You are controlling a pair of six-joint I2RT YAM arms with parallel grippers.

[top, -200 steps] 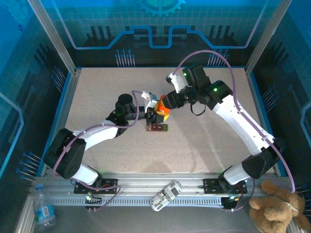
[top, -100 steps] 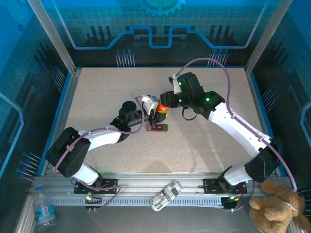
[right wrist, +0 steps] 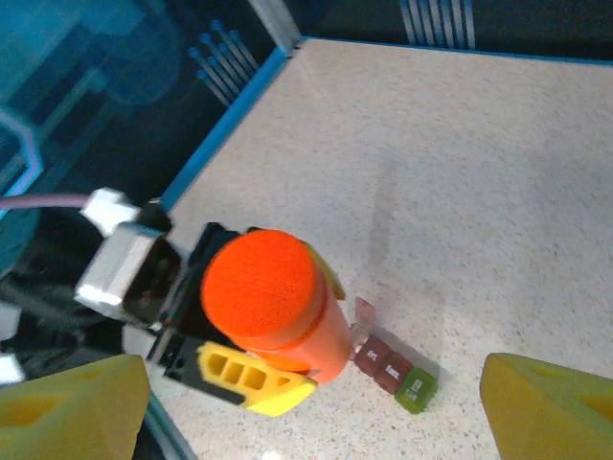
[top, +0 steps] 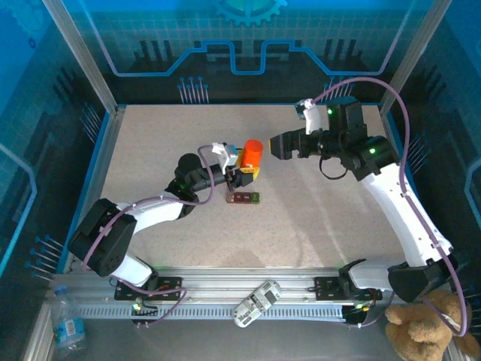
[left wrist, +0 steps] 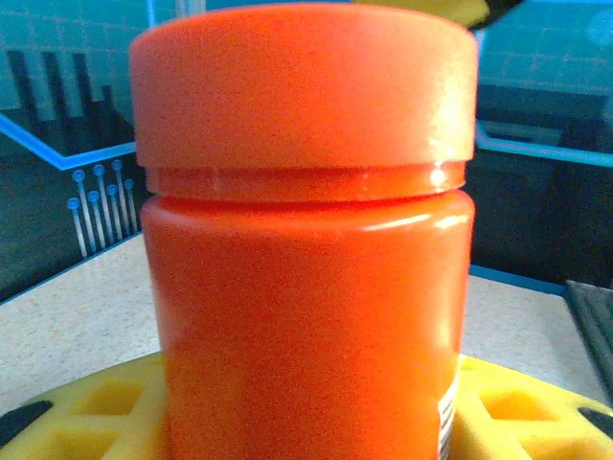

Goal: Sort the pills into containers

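Top external view shows the left gripper (top: 246,170) near the middle of the table (top: 150,143), its yellow fingers (top: 253,174) closed around the lower part of an orange bottle (top: 252,153). The bottle stands upright and its cap (right wrist: 259,282) is on. From the left wrist view the bottle is very close, with one yellow finger (left wrist: 91,407) on each side of its base.

The right gripper (top: 276,145) is to the right of the bottle and apart from it. Its jaws stand wide apart and grasp nothing.

The containers (top: 245,198) lie flat on the table, just on the near side of the bottle. The strip is dark red with the green end (right wrist: 416,390) turned to the right. The strip does not touch the bottle.
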